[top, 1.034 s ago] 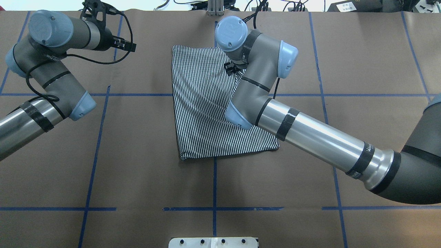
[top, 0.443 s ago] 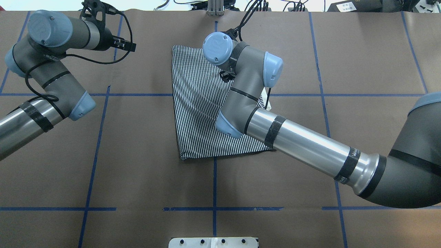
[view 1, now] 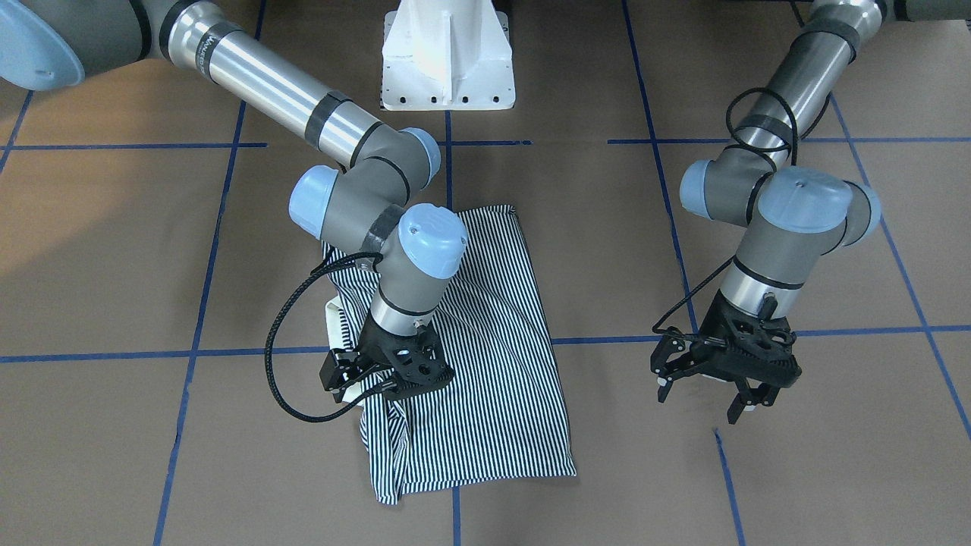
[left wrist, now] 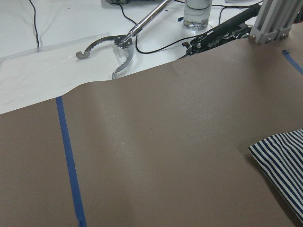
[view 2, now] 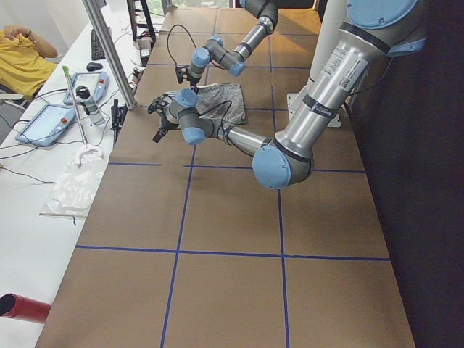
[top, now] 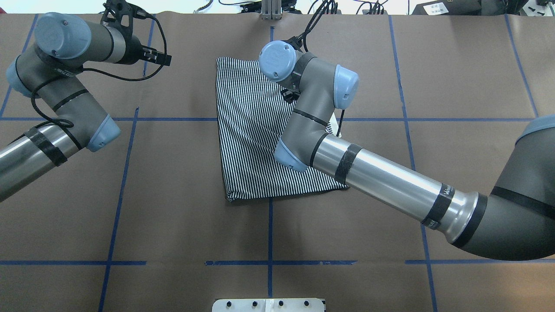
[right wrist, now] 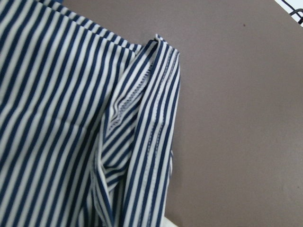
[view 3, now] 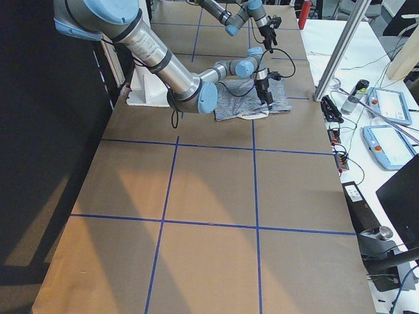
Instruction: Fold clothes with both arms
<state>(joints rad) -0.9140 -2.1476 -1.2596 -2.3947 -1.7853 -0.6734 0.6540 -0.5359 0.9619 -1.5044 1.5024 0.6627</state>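
1. The striped polo shirt [top: 256,143] lies folded on the table, out from the white pedestal base [view 1: 447,53].
2. The right gripper [view 1: 383,379] has swung inward over the shirt; I cannot tell how its jaws stand. The side fold is likely being finished.
3. The left gripper [view 1: 702,402] waits aside, spread wide and empty.

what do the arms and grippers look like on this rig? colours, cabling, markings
Both alike. Left arm and right arm: silver and grey tubes, light blue joint caps, black tape bands; one right-arm band carries small white lettering. A black cable loops outside each wrist. Left gripper and right gripper: black, open-framed, two jaws each.
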